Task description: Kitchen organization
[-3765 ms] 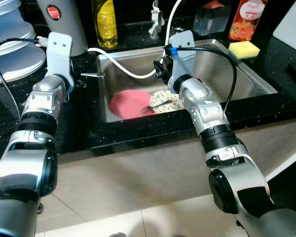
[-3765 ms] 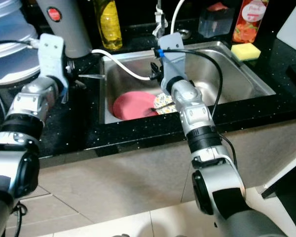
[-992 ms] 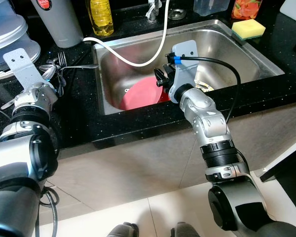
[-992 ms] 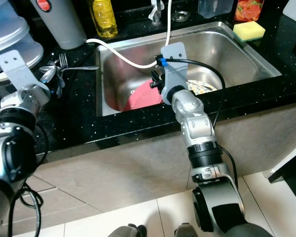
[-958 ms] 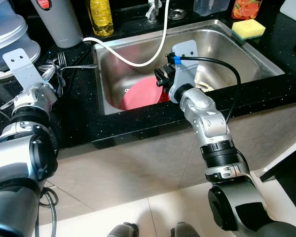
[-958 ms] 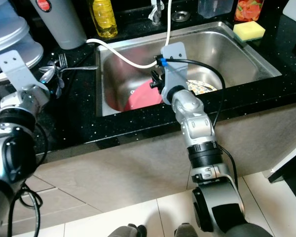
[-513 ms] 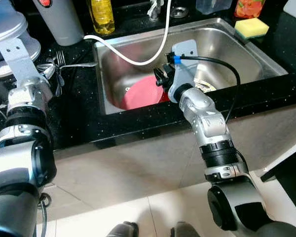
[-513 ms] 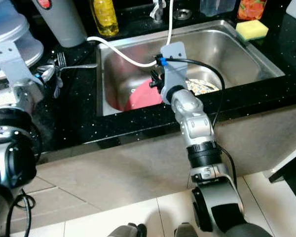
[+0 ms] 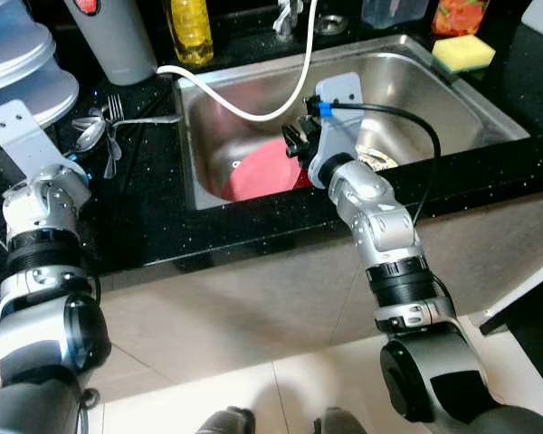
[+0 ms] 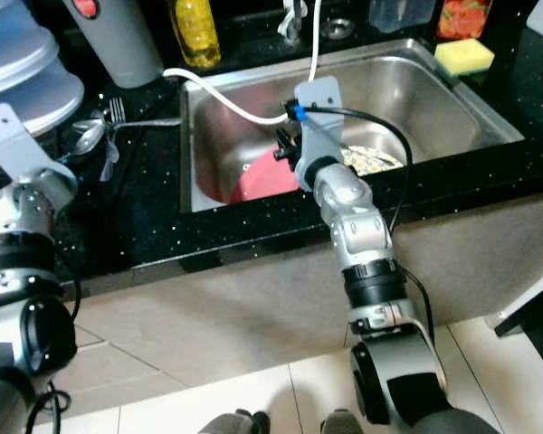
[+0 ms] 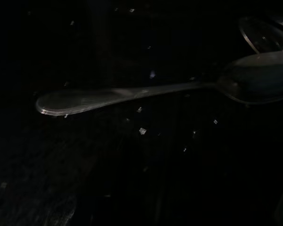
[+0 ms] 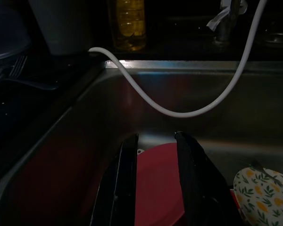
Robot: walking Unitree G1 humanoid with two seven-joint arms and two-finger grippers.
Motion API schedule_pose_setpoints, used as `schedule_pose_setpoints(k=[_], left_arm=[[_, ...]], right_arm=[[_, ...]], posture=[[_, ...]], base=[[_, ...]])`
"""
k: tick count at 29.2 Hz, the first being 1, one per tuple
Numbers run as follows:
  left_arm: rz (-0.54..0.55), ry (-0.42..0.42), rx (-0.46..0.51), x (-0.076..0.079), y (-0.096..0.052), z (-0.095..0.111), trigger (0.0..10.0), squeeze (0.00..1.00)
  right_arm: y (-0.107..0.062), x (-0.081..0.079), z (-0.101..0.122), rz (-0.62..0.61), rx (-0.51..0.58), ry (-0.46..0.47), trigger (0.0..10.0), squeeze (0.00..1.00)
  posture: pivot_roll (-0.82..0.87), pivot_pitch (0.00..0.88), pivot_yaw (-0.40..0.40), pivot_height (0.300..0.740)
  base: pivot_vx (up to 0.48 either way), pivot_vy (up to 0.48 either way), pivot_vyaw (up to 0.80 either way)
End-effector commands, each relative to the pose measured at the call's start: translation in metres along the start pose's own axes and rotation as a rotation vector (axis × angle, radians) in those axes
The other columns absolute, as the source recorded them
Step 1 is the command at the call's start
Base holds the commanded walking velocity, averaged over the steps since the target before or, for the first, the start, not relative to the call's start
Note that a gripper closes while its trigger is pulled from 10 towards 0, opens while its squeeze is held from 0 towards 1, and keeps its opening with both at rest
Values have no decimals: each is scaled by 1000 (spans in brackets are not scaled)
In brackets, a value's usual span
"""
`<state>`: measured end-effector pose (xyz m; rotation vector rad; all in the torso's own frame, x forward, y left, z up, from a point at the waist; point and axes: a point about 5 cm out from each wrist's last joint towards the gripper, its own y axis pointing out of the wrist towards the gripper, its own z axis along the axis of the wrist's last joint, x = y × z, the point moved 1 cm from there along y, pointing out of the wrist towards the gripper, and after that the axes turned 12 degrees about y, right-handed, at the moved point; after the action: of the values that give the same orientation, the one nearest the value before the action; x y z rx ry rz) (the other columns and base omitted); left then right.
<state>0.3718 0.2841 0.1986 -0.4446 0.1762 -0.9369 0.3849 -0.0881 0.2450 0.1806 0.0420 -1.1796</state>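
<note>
Two black fingers of the right gripper (image 12: 154, 174) are pointing forward narrowly parted over the red plate (image 9: 267, 169) in the sink (image 9: 434, 86) (left gripper's fingers: cannot tell), so lowering straight onto its rim looks wisest.

The right arm reaches out level above the steel sink (image 10: 434, 99), its right gripper (image 10: 285, 149) over a red plate (image 10: 262, 176). Beside it lies a floral plate (image 10: 373, 161); a white hose (image 10: 244, 99) loops behind.
</note>
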Motion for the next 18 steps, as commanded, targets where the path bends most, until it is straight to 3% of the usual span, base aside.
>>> schedule_pose_setpoints(k=[1,2,3,6,7,8,13,18], left_arm=[[29,45,-202,-5,7,-49,8706,0],[44,46,-209,-7,4,-53,4980,0],[68,43,-215,-9,0,-58,4235,0],[77,40,-217,-10,-2,-60,4235,0],[69,27,-228,-9,-4,-63,902,0],[49,-12,-269,-6,-6,-71,0,0],[15,-73,-332,-2,-9,-84,0,0],[16,-83,-320,-4,-11,-83,0,0]], right_arm=[[2,-5,-1,15,-2,3,10000,0],[2,-5,-1,16,-2,3,10000,0],[3,-5,-1,17,-1,4,10000,0],[3,-5,-1,17,-1,4,10000,0],[3,-5,-1,18,-1,5,10000,0],[3,-5,-1,20,-2,5,10000,0],[4,-6,-1,23,-2,5,10000,0],[4,-6,0,24,-2,5,10000,0]], posture=[[149,96,102,740],[151,96,100,740],[155,95,99,740],[155,95,99,740],[156,95,98,740],[157,94,96,740],[157,94,94,740],[158,94,93,740]], base=[[0,0,0],[0,0,0],[0,0,0],[0,0,0],[0,0,0],[0,0,0],[0,0,0],[0,0,0]])
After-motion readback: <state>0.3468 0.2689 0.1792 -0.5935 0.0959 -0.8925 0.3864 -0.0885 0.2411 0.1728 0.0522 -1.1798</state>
